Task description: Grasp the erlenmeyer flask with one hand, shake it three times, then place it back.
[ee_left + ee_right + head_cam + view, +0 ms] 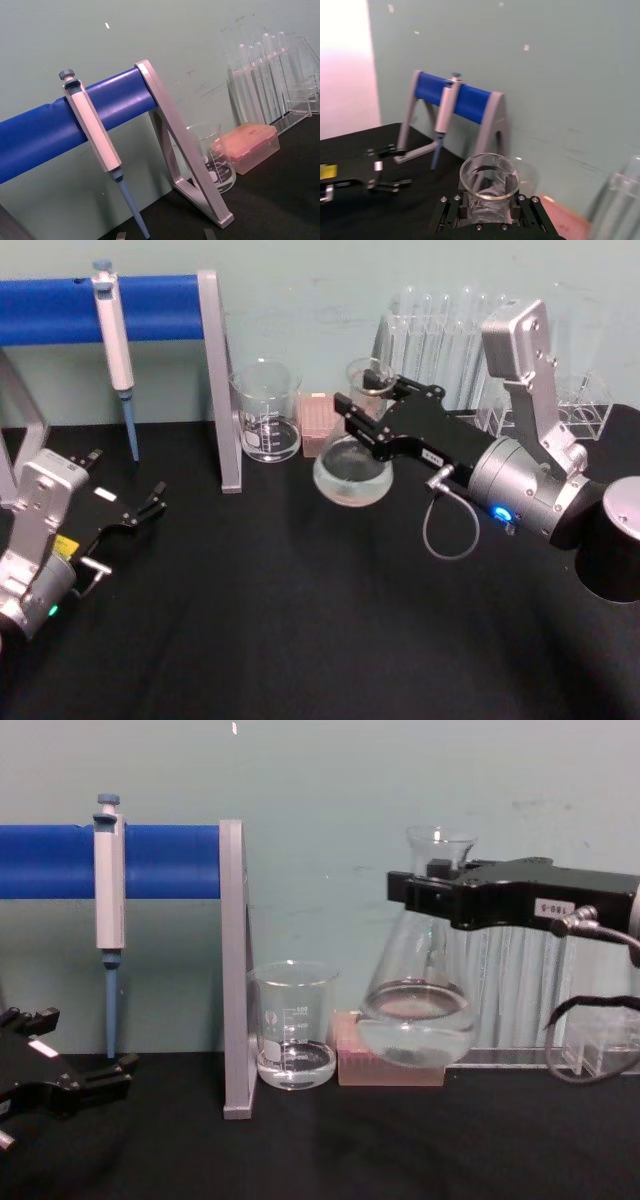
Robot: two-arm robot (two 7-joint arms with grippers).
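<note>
The head view looks steeply down on the table; the chest view looks level, nearer; both share the erlenmeyer flask.

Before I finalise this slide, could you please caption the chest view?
Right gripper holds the erlenmeyer flask by its neck above the table, beside a beaker and pipette; left gripper parked at left.

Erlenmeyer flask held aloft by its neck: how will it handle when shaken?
Smooth glass neck in the right gripper may slip. The erlenmeyer flask is bottom-heavy with liquid, so likely swings. Probably fragile near the beaker. Left gripper idle, open.
</note>
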